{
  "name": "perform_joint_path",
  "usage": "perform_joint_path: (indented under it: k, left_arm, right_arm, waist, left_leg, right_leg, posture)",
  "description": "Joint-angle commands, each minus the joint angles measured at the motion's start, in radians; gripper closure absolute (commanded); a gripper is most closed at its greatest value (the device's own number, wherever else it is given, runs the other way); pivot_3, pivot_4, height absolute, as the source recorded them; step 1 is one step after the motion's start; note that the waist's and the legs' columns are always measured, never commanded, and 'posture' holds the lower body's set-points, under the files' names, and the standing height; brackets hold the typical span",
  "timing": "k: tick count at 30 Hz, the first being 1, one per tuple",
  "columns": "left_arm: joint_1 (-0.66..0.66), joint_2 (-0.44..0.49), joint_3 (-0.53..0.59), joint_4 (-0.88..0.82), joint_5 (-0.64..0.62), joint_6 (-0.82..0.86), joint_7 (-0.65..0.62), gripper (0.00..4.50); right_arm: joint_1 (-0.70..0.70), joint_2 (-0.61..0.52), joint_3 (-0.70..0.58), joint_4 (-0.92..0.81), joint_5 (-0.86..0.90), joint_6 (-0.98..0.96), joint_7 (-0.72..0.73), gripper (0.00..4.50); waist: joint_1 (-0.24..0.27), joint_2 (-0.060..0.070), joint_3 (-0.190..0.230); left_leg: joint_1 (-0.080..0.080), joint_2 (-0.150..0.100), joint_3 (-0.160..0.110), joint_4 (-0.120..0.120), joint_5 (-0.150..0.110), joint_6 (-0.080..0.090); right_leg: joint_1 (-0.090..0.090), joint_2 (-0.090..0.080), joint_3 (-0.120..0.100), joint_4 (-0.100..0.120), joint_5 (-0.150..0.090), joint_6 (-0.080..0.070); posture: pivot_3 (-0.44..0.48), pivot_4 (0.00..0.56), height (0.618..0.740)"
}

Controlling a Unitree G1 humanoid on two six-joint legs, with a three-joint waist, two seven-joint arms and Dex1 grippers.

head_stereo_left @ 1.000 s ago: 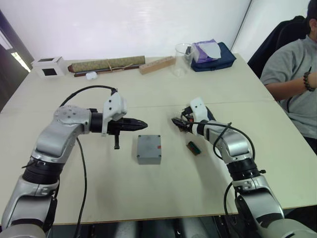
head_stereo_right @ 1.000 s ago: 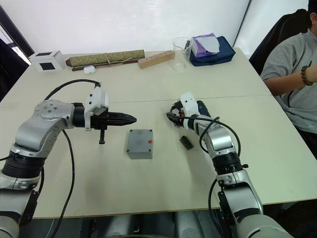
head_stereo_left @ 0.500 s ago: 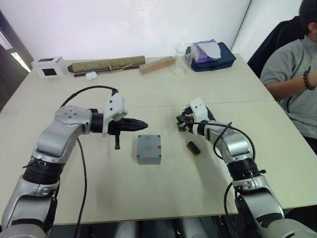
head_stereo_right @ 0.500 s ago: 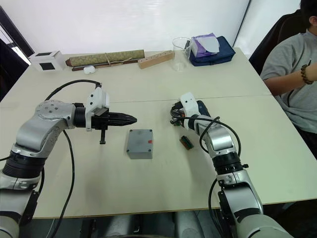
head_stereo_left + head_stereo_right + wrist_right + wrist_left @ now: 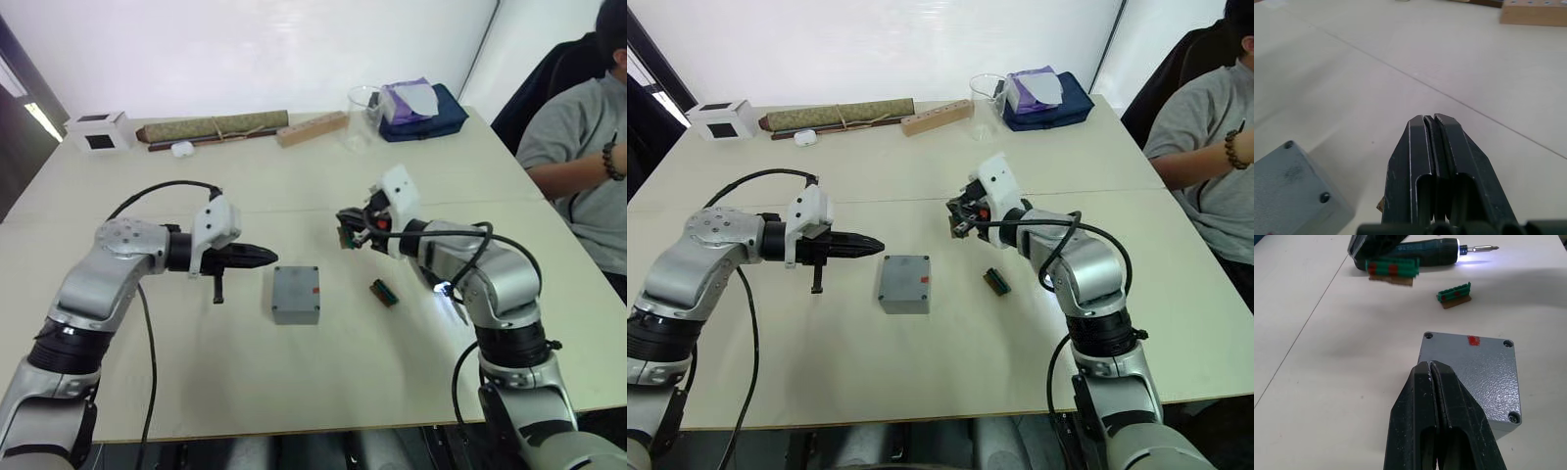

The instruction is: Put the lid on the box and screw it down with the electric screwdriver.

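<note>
Left eye view: we see the right gripper (image 5: 345, 217) has risen, pinching a green block (image 5: 1391, 268) (not the electric screwdriver (image 5: 1425, 258), lit nearby). The left gripper (image 5: 263, 257) stays closed beside the lid (image 5: 295, 287), which sits on the box (image 5: 294, 315).

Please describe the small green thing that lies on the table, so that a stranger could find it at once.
On the beige table, find the grey box in the middle. The green piece lies on the box's right, towards the seated person. It is a short green strip on a brown base, much smaller than the box.
</note>
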Motion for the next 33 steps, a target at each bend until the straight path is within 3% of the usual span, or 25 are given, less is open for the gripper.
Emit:
perform_joint_path:
  k: [1,14,19,33]
  left_arm:
    - [-0.014,-0.004,0.025,-0.027,-0.008,-0.014,0.009,4.5]
    - [-0.036,-0.031,0.01,-0.023,-0.001,-0.012,0.021,4.5]
    - [-0.037,-0.037,0.009,-0.024,0.002,-0.014,0.025,4.5]
    - [-0.045,-0.05,0.011,-0.03,0.0,-0.01,0.037,4.5]
  right_arm:
    - [0.01,-0.002,0.016,0.03,-0.025,-0.061,-0.003,4.39]
    - [0.068,-0.025,0.101,0.264,-0.139,-0.27,0.052,4.39]
    - [0.096,-0.09,0.086,0.22,-0.126,-0.301,0.134,4.39]
    - [0.027,-0.135,-0.034,0.012,0.055,-0.057,0.2,4.39]
  waist:
    - [-0.001,0.0,0.0]
    - [-0.002,0.0,0.0]
    - [-0.001,0.0,0.0]
    - [-0.001,0.0,0.0]
  left_leg:
    - [0.0,0.0,0.0,0.0,0.0,0.0]
    - [0.0,0.0,0.0,0.0,0.0,0.0]
    - [0.0,0.0,0.0,0.0,0.0,0.0]
    - [0.0,0.0,0.0,0.0,0.0,0.0]
  right_leg:
    - [0.0,0.0,0.0,0.0,0.0,0.0]
    - [0.0,0.0,0.0,0.0,0.0,0.0]
    - [0.0,0.0,0.0,0.0,0.0,0.0]
    - [0.0,0.0,0.0,0.0,0.0,0.0]
  posture:
    - [0.0,0.15,0.736]
    - [0.0,0.15,0.736]
    - [0.0,0.15,0.736]
    - [0.0,0.15,0.736]
